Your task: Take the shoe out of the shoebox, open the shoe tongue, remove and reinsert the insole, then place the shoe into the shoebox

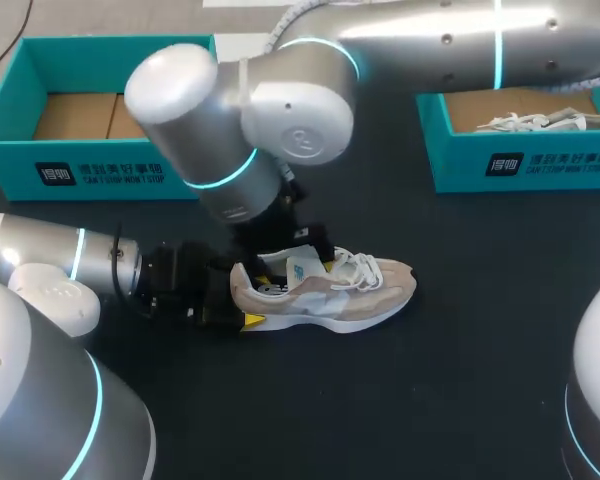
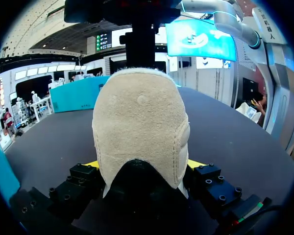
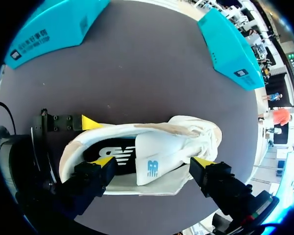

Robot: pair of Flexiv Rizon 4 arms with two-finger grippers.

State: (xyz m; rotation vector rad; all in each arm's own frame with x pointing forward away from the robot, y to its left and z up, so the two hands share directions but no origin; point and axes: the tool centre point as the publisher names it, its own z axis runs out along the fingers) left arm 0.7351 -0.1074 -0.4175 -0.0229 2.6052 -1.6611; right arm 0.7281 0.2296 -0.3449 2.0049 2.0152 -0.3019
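Observation:
A beige and white shoe (image 1: 325, 290) lies on its sole in the middle of the dark table, toe pointing right. My left gripper (image 1: 242, 305) is at its heel; in the left wrist view the suede heel (image 2: 139, 132) fills the gap and both yellow tips press its sides, so my left gripper (image 2: 143, 165) is shut on it. My right gripper (image 1: 300, 250) hangs over the shoe's opening. In the right wrist view it (image 3: 154, 161) stands open, astride the white tongue (image 3: 157, 154). One fingertip (image 3: 105, 160) is over the dark insole (image 3: 115, 152); the other is outside the shoe.
A teal shoebox (image 1: 100, 160) stands open at the back left with a bare cardboard floor. A second teal box (image 1: 525, 165) at the back right holds another white shoe (image 1: 535, 122). My right arm's large joints hang above the table's middle rear.

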